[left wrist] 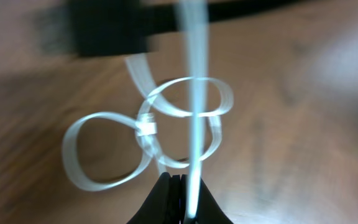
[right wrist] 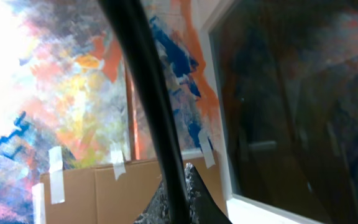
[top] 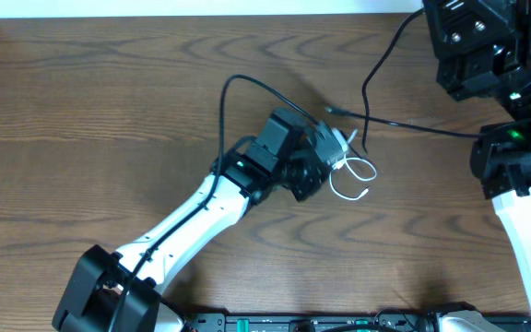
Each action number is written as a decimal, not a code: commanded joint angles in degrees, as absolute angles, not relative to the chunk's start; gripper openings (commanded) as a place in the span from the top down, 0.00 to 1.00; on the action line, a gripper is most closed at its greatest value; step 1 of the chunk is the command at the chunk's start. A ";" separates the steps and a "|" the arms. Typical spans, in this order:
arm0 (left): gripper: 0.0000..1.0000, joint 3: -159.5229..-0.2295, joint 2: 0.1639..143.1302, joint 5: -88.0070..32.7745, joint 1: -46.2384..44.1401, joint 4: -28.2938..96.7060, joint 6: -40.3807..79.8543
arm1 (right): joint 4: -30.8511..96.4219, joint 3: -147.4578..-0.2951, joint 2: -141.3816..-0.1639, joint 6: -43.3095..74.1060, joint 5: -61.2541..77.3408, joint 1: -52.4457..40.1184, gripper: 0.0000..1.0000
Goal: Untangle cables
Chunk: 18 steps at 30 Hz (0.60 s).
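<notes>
The white cable (top: 356,171) hangs in small loops above the wooden table (top: 109,101) at the middle. My left gripper (top: 339,146) sits right over it. In the left wrist view the left gripper (left wrist: 182,179) is shut on a strand of the white cable (left wrist: 195,81), which runs up from the fingertips across two curled loops. The black cable (top: 413,127) stretches from a small plug near the left gripper toward the right arm. My right gripper (right wrist: 180,177) is raised and tilted upward, shut on the black cable (right wrist: 142,74), which passes between its fingers.
A thicker black wire (top: 247,83) arcs off the left arm behind its wrist. The right arm's dark body (top: 487,46) fills the top right corner. The right wrist view faces a painted wall and taped cardboard (right wrist: 104,193), not the table.
</notes>
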State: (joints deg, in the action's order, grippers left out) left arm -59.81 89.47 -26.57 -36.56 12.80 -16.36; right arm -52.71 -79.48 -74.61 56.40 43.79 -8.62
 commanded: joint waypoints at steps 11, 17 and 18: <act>0.93 -59.96 80.34 -12.36 -15.49 11.07 8.29 | -42.94 -80.66 -74.26 56.55 54.61 -1.43 0.99; 0.93 -59.96 74.63 -12.34 -5.82 17.98 8.25 | -37.01 -80.64 -74.26 56.53 55.05 3.31 0.99; 0.93 -59.96 73.82 -12.36 -3.79 19.53 8.25 | -35.42 -80.64 -74.26 56.53 55.09 4.64 0.99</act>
State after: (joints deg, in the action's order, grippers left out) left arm -59.81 76.18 -13.13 -8.47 16.88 7.14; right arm -37.67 -79.59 -74.61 56.40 54.70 1.54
